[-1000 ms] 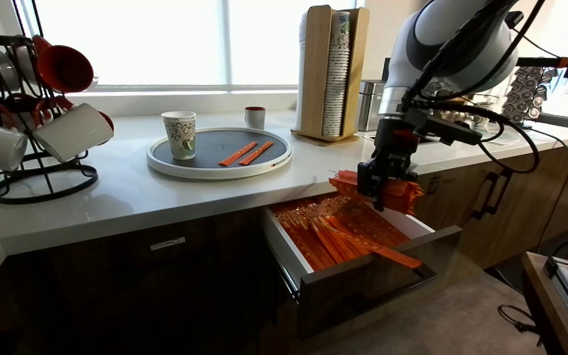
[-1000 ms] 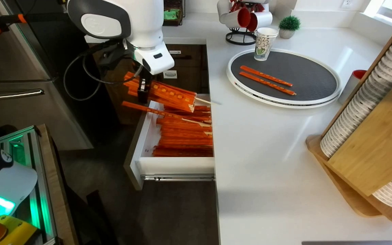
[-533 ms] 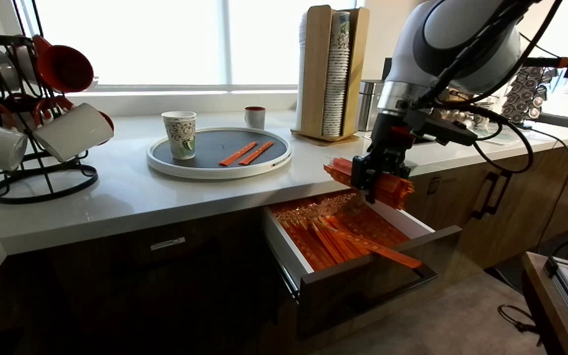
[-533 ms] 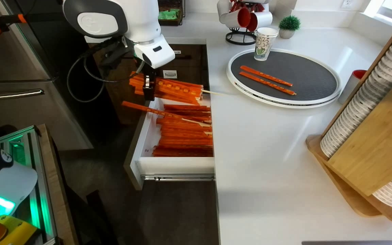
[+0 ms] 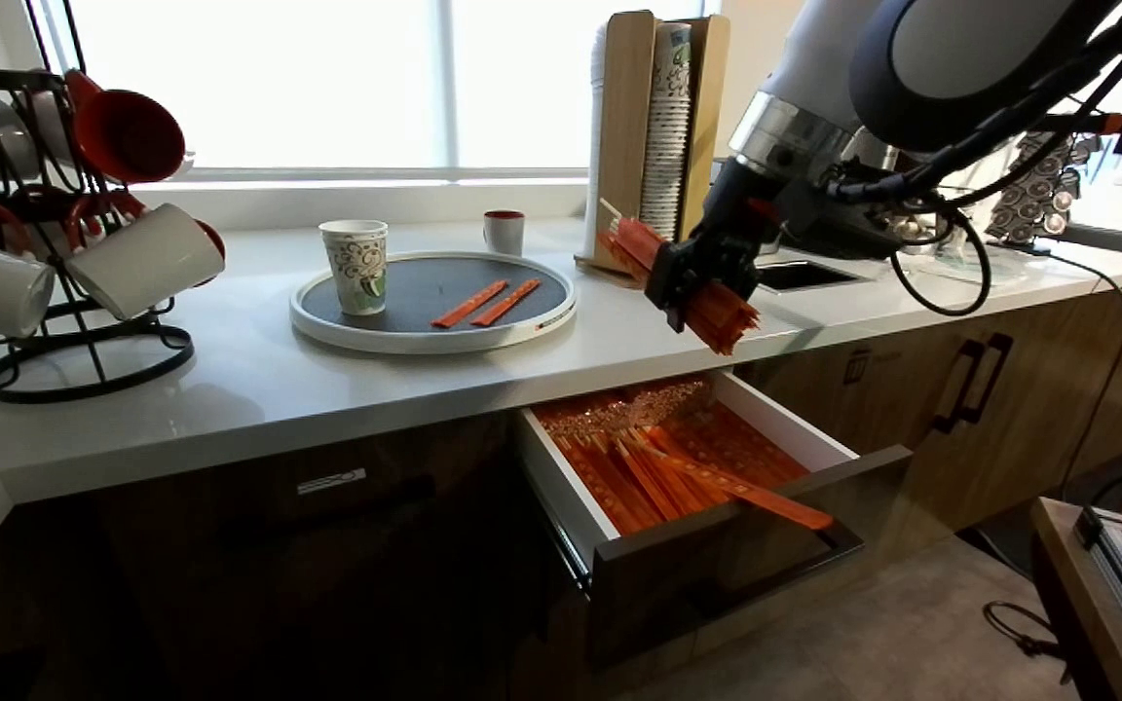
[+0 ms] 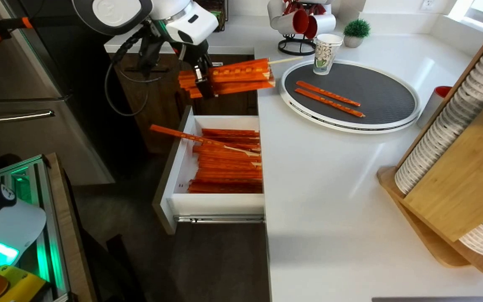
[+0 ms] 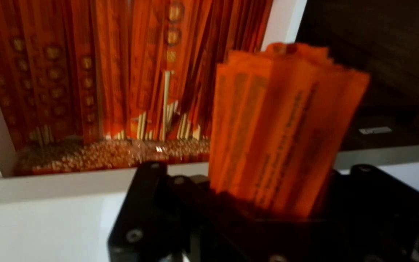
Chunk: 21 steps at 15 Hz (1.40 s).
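My gripper (image 5: 683, 292) is shut on a thick bundle of orange chopstick packets (image 5: 725, 316), raised above counter height. In an exterior view the gripper (image 6: 203, 82) holds the bundle (image 6: 241, 76) left of the tray, with one bare stick poking out towards it. In the wrist view the bundle (image 7: 278, 127) stands up between dark fingers, which are partly lost in shadow. Below is an open white drawer (image 6: 216, 204) with more orange packets (image 6: 229, 163). One loose packet (image 5: 761, 498) lies across the drawer's front edge.
A round grey tray (image 5: 415, 282) on the counter bears a paper cup (image 5: 356, 268) and two orange packets (image 6: 329, 102). A small red-rimmed mug (image 5: 504, 234) and a wooden cup dispenser (image 5: 624, 146) stand behind. A mug rack (image 5: 84, 341) stands on the counter. The drawer front (image 5: 736, 574) juts out.
The gripper has risen with the bundle and moved from over the drawer towards the counter and tray side. The bundle has tilted. The drawer and the tray's things have not moved.
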{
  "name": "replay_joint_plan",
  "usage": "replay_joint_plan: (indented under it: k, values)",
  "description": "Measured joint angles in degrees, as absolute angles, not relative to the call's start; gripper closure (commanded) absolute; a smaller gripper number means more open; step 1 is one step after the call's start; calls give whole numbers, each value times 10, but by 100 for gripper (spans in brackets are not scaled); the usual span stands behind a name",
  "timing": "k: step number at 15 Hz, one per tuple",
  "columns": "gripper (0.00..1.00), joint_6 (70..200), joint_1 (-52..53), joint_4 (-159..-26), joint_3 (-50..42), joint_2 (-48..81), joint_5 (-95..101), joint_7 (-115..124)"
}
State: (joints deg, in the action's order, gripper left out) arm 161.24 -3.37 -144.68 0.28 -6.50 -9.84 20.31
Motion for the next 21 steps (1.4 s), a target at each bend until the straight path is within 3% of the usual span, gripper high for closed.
replay_joint_plan:
  k: [8,15,21]
  values:
    - [100,1871,-49,-1416,2,7,-25,211]
    - [100,1893,-88,-1302,57,111,-17,177]
    - [100,1899,-105,-1278,66,133,-5,156]
